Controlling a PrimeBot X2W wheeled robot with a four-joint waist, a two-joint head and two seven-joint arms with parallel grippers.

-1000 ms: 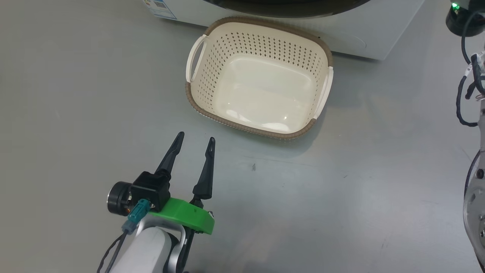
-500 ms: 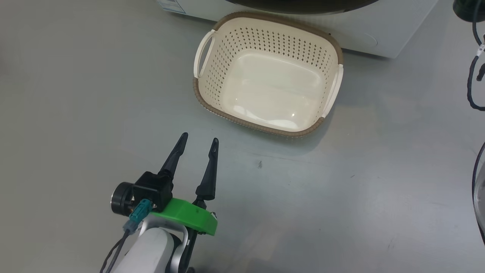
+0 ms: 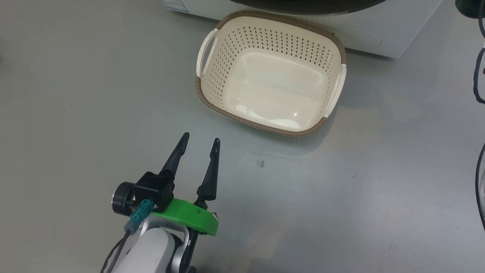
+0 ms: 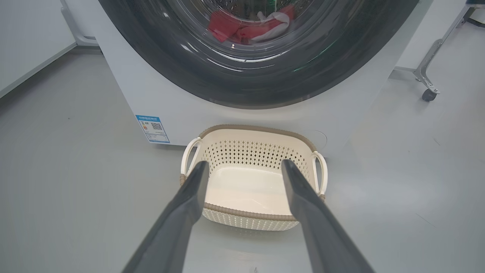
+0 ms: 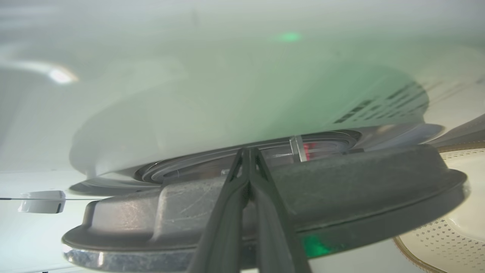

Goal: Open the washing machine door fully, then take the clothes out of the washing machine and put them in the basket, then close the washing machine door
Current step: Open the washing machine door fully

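The cream basket stands empty on the grey floor, close against the white washing machine. In the left wrist view the round black-rimmed door covers the washing machine, and the red clothes show through its glass above the basket. My left gripper hovers open and empty over the floor, short of the basket. Its fingers frame the basket. My right gripper is shut, tips over the dark door rim, seen edge-on a little off the white front.
A blue sticker marks the washer's lower left corner. A metal stand leg on a castor stands to the washer's right. Dark cables of my right arm hang at the head view's right edge. Grey floor spreads left of the basket.
The head picture has slid a little, so the camera moved. My left gripper keeps its open pose. The basket has not moved on the floor.
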